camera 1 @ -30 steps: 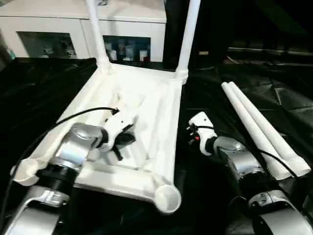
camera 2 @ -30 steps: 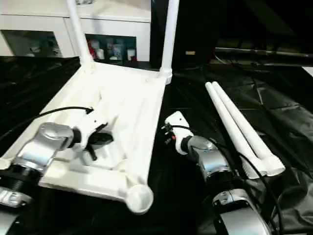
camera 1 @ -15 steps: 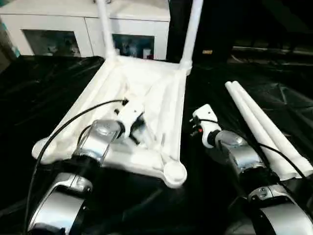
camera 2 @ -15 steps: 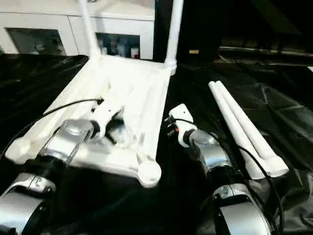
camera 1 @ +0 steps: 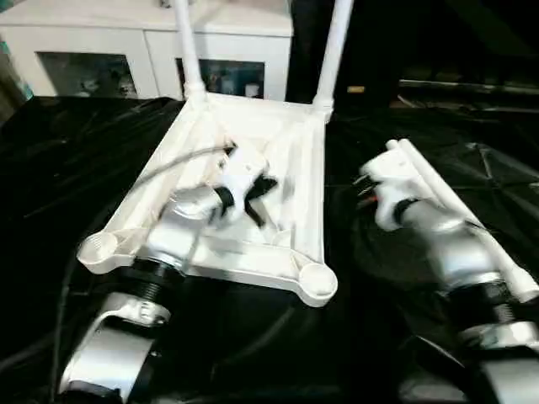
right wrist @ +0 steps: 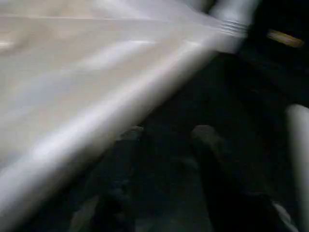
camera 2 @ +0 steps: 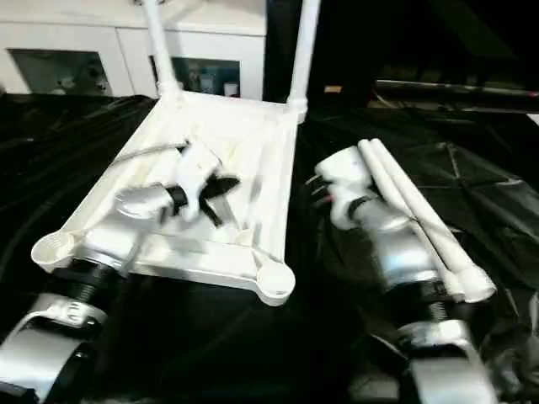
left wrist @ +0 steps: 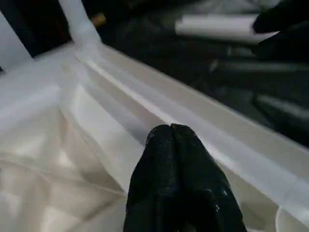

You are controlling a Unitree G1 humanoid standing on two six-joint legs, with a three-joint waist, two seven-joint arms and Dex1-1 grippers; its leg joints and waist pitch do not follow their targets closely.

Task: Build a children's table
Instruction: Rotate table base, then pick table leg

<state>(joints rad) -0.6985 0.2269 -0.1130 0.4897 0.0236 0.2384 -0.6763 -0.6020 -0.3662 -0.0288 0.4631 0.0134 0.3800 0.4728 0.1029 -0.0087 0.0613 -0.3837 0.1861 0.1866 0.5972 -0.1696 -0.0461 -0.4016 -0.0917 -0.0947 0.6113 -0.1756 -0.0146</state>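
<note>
Moving: left gripper (left wrist: 179, 145), fingers closed on nothing, moves above upturned tabletop (camera 1: 290, 135).
Reaching: right gripper (right wrist: 166, 133), fingers parted, empty, nears loose legs (camera 1: 446, 198).

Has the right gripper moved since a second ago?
Yes. The right gripper has shifted away from the tabletop rim, toward the two loose legs beside it.

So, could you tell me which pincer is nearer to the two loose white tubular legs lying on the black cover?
The right pincer: it sits right beside the loose white tubular legs. The left pincer is farther off, over the white plastic tabletop.
</note>
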